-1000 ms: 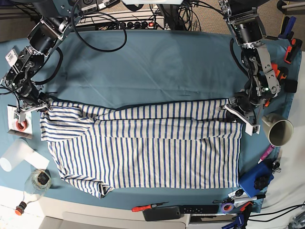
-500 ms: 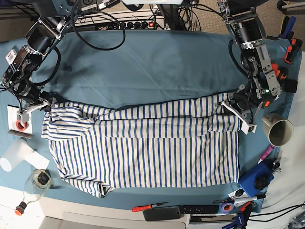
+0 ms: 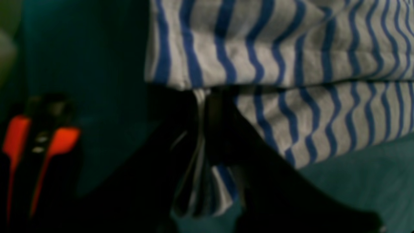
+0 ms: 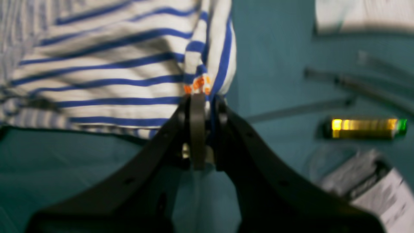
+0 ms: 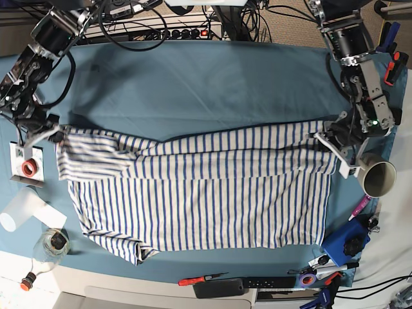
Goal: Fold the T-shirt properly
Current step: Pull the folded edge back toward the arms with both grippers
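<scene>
No readable writing anywhere; only small orange marks on the T-shirt (image 4: 106,74) hem just beyond the right gripper (image 4: 202,106), too blurred to read. Both pinched tight on cloth: right gripper on one top corner, left gripper (image 3: 207,106) on the other. Shirt stretched between them across the tablecloth (image 5: 206,84); bare cloth beyond the fingertips.

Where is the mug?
In the base view the mug sits at the right edge of the table, just past the T-shirt and beside the left gripper.
</scene>
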You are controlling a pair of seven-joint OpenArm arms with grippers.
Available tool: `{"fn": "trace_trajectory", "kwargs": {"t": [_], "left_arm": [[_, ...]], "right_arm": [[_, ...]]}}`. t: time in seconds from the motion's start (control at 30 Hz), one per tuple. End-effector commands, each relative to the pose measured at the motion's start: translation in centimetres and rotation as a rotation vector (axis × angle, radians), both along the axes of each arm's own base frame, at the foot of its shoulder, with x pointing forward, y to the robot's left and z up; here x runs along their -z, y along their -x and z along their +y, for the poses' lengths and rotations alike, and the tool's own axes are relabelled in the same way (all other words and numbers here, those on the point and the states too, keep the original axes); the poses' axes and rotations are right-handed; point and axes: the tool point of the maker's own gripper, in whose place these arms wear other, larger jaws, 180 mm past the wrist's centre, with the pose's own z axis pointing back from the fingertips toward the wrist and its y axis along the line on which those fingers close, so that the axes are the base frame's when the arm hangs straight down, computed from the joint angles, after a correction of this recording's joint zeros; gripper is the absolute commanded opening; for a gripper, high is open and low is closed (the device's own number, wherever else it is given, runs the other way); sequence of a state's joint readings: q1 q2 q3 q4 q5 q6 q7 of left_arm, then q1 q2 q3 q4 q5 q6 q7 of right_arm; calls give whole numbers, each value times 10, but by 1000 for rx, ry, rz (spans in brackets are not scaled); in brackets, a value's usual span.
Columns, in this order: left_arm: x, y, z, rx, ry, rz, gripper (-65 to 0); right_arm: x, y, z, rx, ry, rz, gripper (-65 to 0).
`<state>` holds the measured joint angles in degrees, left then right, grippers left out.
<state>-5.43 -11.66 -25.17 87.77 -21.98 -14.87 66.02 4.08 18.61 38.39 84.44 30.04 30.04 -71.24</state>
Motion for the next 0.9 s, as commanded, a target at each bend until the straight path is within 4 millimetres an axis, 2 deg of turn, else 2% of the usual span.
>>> {"fn": "trace_trajectory", "kwargs": {"t": [0.0,0.23,0.43,0.6,0.87], "left_arm": [[-1,5,17,-8,-63,33,-650],[0,16,35,-11,-107,60,-650],[2,42,42,0,-151,81,-650],[-5,58,41,18,-190,54,-650],[-17,68,44,33,-255,24,-650]], "right_arm": [[-14,-4,-8,2,28,-33,-650],[6,21,-8,0,23,58,-650],[12,31,-10,5,25,98,-650],[4,35,-25,25,50,118,-650],[-17,37,-44,34,101,111,-650]]}}
